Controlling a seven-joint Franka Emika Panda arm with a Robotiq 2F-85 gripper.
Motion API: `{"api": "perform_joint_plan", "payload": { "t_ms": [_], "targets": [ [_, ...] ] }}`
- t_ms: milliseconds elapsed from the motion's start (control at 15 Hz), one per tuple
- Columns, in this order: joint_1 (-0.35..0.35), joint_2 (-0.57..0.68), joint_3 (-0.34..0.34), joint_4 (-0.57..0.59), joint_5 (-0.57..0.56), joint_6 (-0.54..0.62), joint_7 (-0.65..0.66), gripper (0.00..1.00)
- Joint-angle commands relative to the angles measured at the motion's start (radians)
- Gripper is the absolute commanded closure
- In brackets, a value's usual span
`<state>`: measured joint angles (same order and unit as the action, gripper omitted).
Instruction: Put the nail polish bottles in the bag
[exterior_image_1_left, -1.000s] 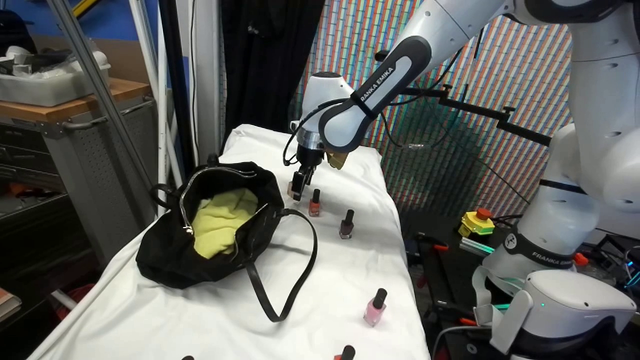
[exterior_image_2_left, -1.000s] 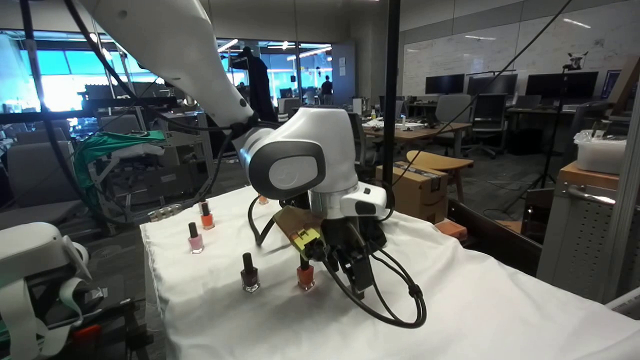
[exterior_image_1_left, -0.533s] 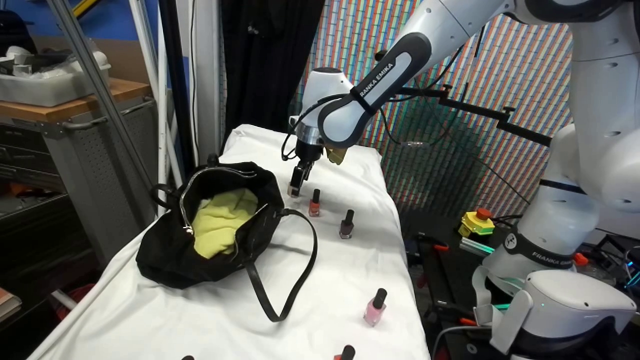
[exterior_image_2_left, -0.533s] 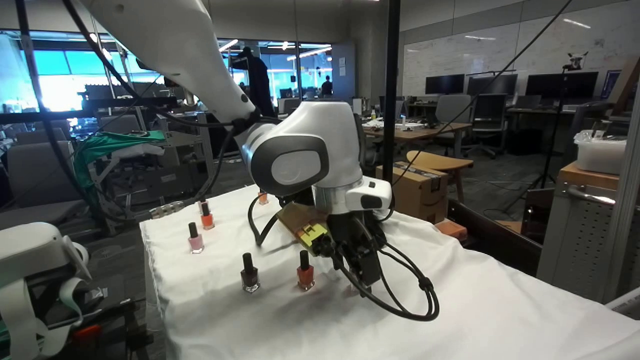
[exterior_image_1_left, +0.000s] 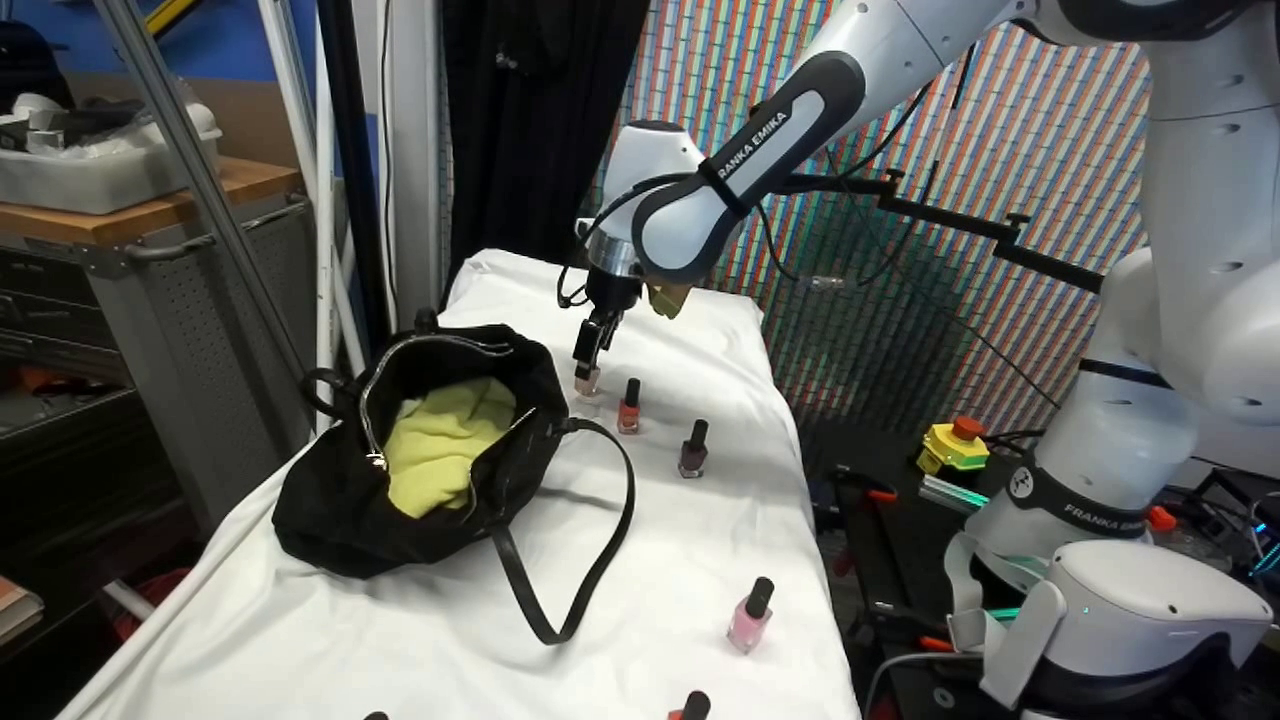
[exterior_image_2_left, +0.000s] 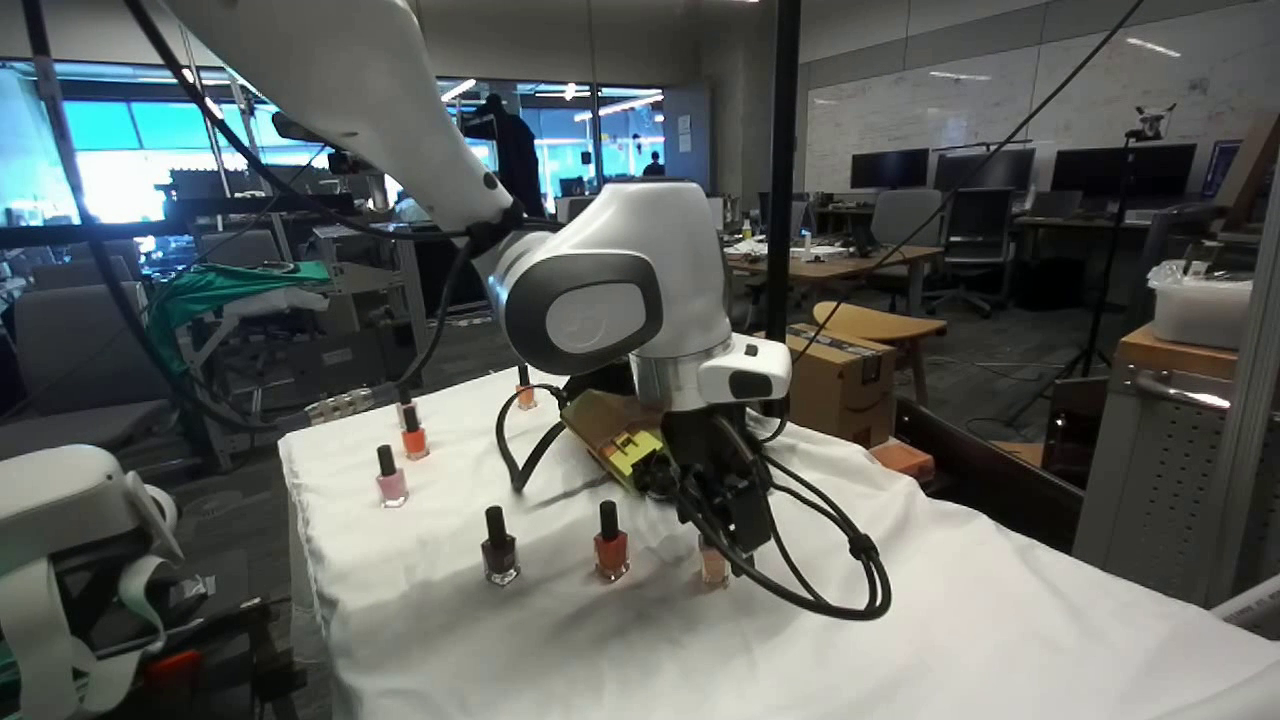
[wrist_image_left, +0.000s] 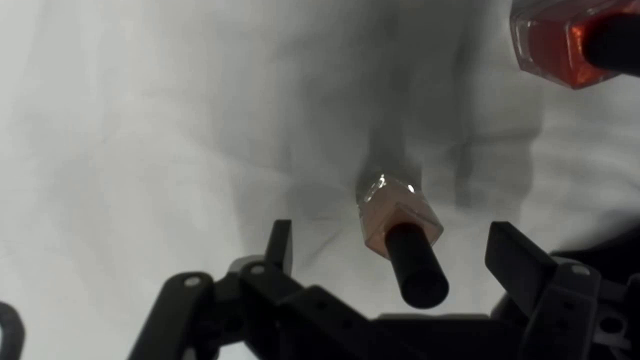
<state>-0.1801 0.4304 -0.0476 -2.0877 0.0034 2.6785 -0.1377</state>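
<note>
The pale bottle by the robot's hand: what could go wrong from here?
The hand is open, but the pale bottle seems off-centre between its fingers: closing might tip it. The red bottle standing nearby could get bumped. The strap looping out from the bag might snag the hand.

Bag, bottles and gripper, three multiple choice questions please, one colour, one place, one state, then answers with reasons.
1. Colour inside the bag: A blue; B red; C yellow-green.
2. The dark-bodied bottle stands: A in the bag; B on white cloth; C under the bag.
3. The gripper is: A open; B shut on a bottle; C shut, empty.

1 C: its open top shows yellow-green fabric.
2 B: both exterior views show it there.
3 A: wrist view shows its jaws apart, clear of the pale bottle.
</note>
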Motion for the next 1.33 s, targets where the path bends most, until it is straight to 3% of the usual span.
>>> {"api": "perform_joint_plan", "payload": {
  "t_ms": [0, 733, 1267],
  "targets": [
    [0.002, 0.033, 0.002, 0.056, 0.039, -0.002, 0.026, 0.00],
    [-0.009, 0.122, 0.014, 0.129, 0.070, -0.056, 0.041, 0.00],
    [-0.005, 0.113, 0.008, 0.137, 0.070, -0.091, 0.043, 0.00]
  ]
}}
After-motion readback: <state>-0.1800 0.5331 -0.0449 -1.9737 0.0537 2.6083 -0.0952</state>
